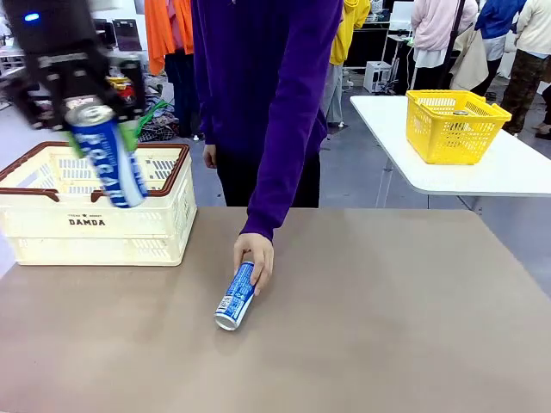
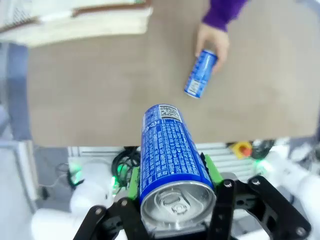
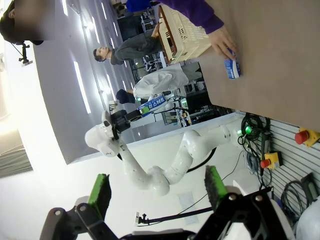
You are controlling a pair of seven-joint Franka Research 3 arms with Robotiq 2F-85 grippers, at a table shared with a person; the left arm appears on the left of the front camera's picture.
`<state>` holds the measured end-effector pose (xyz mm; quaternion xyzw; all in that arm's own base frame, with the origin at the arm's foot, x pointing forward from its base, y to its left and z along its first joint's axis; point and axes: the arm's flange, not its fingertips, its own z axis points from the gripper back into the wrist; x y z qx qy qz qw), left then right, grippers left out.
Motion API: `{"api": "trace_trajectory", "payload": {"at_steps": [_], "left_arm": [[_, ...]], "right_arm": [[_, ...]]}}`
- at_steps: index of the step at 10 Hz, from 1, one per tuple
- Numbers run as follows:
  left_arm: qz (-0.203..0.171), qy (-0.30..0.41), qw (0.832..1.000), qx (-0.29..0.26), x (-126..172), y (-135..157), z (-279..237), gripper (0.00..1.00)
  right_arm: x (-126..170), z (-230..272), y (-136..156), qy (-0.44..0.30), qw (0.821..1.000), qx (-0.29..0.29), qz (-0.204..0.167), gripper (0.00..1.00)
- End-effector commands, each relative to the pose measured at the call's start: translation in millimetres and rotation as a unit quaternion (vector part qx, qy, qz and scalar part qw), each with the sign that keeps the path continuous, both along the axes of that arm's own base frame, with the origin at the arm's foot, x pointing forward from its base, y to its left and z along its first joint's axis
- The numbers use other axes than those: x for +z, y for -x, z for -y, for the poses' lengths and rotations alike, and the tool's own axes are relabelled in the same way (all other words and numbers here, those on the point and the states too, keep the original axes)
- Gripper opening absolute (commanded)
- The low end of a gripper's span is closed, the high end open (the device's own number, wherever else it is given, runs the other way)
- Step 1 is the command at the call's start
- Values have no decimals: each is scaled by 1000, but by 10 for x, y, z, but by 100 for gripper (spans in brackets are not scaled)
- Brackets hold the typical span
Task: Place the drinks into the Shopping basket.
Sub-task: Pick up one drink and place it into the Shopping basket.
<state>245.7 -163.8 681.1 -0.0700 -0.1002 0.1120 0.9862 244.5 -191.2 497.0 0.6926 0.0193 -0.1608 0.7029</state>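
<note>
Brown surface (image 1: 387, 327), cream Shopping basket (image 1: 95, 228) at left, left claw (image 1: 103, 139) pinching blue can (image 1: 112, 163) above it, tilted, silver top uppermost, pull-tab seen from left wrist, second blue can (image 1: 235, 295) lying under person's hand (image 1: 256, 254), end toward robot, right claw (image 3: 157, 187) spread.

The Shopping basket (image 1: 129, 228) has "DAMDA" printed on its side.
</note>
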Motion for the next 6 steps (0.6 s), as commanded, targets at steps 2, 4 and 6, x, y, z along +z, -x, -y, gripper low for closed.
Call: {"api": "trace_trajectory", "payload": {"at_steps": [2, 4, 6], "left_arm": [[48, 75, 991, 103, -482, 574, -744, 0], [67, 115, 982, 137, -679, 674, -986, 0], [33, 71, 991, 109, -498, 554, -840, 0]], "right_arm": [[31, -1, 9, -1, 1000, -1, 4, 100], [31, -1, 9, -1, 1000, -1, 4, 100], [31, -1, 9, -1, 1000, -1, 4, 100]]}}
